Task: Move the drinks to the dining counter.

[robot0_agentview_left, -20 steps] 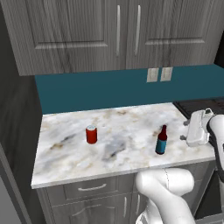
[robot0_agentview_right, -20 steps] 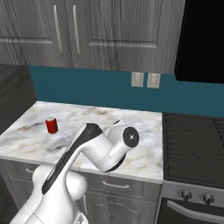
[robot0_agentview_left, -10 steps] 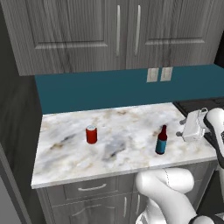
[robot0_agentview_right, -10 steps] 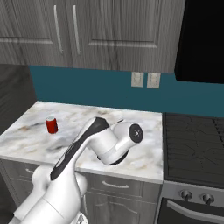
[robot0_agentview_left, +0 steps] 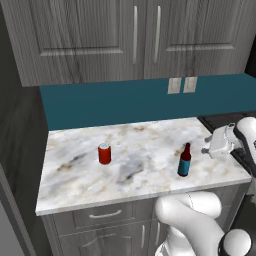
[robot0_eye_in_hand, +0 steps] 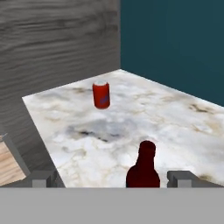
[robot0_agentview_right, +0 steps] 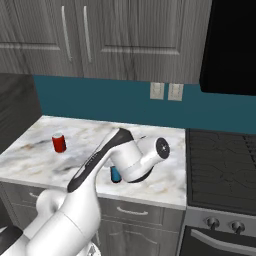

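A small red soda can stands on the left half of a marble counter with a teal backsplash. The slim dark bottle with a red neck and blue label stands upright near the counter's front right. My gripper hovers open just right of the bottle, at about neck height, and holds nothing. In the hand view the bottle's top rises between my two fingertips, right of centre, with the can farther off. From the right base camera my arm hides all of the bottle but its blue label; the can stands to the left. The dining counter is out of view.
A black stove adjoins the counter on the right. Grey upper cabinets hang above, and two wall outlets sit in the backsplash. A dark grey tall panel bounds the counter's left end.
My hand has shifted a little to the left, closer to the bottle, its jaws staying wide. The can and the bottle have not moved.
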